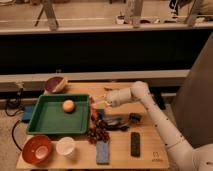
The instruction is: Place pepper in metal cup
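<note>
One green tray [45, 122] holds one round orange fruit [68, 105]; around it on the table [80, 162] are two bowls, one white cup [65, 146], one grape bunch [97, 133], one blue sponge [102, 151] and one black remote [135, 144]. The gripper [101, 104] hovers at the tray's right rim, just beside the slender red pepper [92, 112]; its grip cannot be told

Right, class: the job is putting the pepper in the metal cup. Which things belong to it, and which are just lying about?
Job: gripper, right of the green tray; pepper, beside it; metal cup, likely the grey thing below.

Lying about: green tray, orange fruit, grapes, dark bowl, red bowl, white cup, blue sponge, black remote.
</note>
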`<state>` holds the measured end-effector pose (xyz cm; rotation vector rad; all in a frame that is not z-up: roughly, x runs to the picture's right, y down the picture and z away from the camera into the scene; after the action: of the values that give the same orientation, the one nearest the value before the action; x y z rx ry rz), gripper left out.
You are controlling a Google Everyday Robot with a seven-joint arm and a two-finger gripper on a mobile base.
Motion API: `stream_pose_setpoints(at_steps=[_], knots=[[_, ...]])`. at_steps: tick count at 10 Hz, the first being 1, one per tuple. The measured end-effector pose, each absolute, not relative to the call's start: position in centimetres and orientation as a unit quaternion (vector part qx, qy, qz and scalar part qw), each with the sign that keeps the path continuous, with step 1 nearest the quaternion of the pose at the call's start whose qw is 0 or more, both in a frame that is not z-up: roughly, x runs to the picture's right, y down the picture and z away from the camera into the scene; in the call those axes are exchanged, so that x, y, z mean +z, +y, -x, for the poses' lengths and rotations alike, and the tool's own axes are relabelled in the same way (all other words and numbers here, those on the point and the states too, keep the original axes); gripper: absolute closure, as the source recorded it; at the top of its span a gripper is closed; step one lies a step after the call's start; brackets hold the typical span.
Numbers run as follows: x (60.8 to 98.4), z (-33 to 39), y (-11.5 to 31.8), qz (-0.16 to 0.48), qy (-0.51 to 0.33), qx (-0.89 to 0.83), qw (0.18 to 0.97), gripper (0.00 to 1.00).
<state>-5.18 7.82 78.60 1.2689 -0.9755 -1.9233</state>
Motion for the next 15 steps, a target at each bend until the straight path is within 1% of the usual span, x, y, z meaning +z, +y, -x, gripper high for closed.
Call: stream_pose_setpoints(at_steps=[2, 3, 4, 5, 7, 8, 10, 11, 12, 13, 14, 15], knots=[[78.4, 5.5, 8.2, -0.490, -0.369, -0.734, 0.292, 0.95], [78.3, 5.5, 8.3, -0.495, -0.370, -0.733, 0.285, 0.93], [78.3, 5.3, 8.2, -0.502, -0.378, -0.727, 0.278, 0.85], [78.3, 5.1, 8.0, -0.505, -0.385, -0.721, 0.279, 0.73], [78.1, 4.6, 8.5, -0.498, -0.363, -0.732, 0.290, 0.54], [77.9, 4.6, 8.7, -0.498, -0.358, -0.734, 0.291, 0.47], [77.8, 4.7, 8.8, -0.504, -0.367, -0.729, 0.282, 0.45], [77.7, 4.5, 8.9, -0.506, -0.369, -0.728, 0.279, 0.38], [77.8, 4.2, 8.7, -0.506, -0.364, -0.730, 0.282, 0.32], [77.6, 4.0, 8.9, -0.505, -0.359, -0.732, 0.283, 0.30], [77.4, 3.8, 8.9, -0.505, -0.358, -0.732, 0.284, 0.35], [77.2, 4.0, 9.0, -0.506, -0.359, -0.731, 0.282, 0.37]])
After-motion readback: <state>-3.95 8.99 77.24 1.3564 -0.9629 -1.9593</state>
